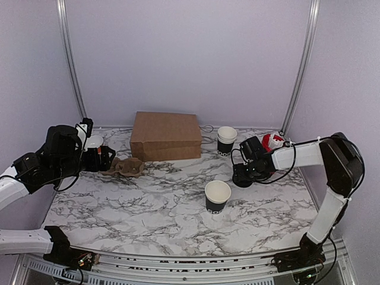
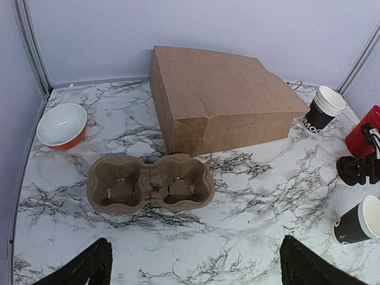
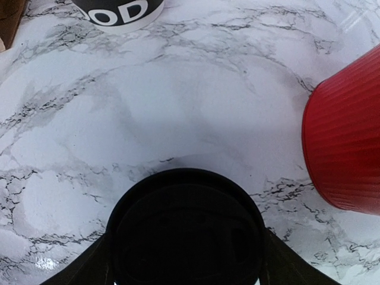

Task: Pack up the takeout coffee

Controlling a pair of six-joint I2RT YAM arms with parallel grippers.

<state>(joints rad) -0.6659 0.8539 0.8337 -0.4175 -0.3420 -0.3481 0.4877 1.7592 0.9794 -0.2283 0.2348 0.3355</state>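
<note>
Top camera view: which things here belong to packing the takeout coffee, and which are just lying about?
For the job: single black paper cup, black lid, and probably the pulp cup carrier and brown paper bag.

Lying about: stack of white-rimmed cups, red cylinder, orange bowl.

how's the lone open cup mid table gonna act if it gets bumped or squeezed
Probably tippy: the cup stands upright, lidless, taller than its narrow base, so a side bump may topple it. It looks like thin paper with nothing visible inside, so likely light, and a squeeze could dent the open rim. Tapered, it would likely roll in a curve.
</note>
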